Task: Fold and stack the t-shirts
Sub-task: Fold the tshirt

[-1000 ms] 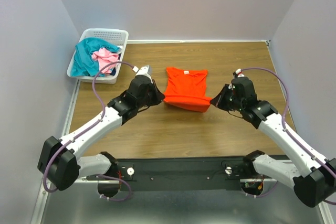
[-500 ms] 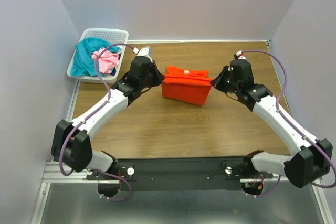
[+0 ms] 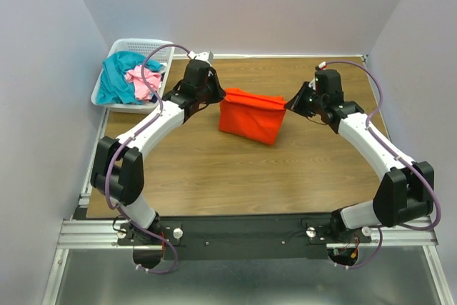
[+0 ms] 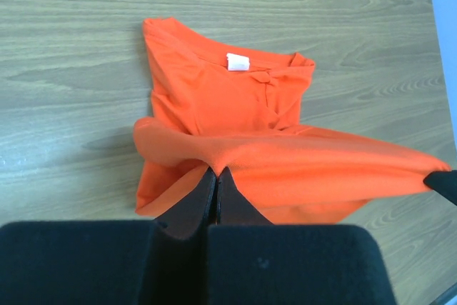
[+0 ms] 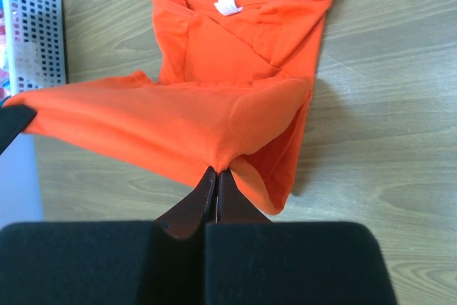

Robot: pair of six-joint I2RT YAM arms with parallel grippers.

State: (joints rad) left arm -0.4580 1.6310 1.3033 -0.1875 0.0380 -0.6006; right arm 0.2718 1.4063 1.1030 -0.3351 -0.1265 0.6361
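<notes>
The orange t-shirt (image 3: 250,116) lies in the middle of the table, its lower edge lifted and stretched between both grippers. My left gripper (image 3: 218,96) is shut on the left end of that edge; in the left wrist view (image 4: 216,170) the cloth (image 4: 300,169) bunches at its tips. My right gripper (image 3: 288,105) is shut on the right end, which shows in the right wrist view (image 5: 217,170) with the shirt (image 5: 178,123). The collar and white label (image 5: 228,6) lie flat beyond. The teal shirt (image 3: 118,75) and pink shirt (image 3: 143,80) lie crumpled in the basket.
The white slatted basket (image 3: 158,48) stands at the back left corner of the wooden table (image 3: 214,176). Grey walls close in the back and both sides. A black rail runs along the near edge.
Both grippers have moved away from me toward the collar, carrying the shirt's lower edge up and over the rest of the shirt. The shirt now looks shorter.
</notes>
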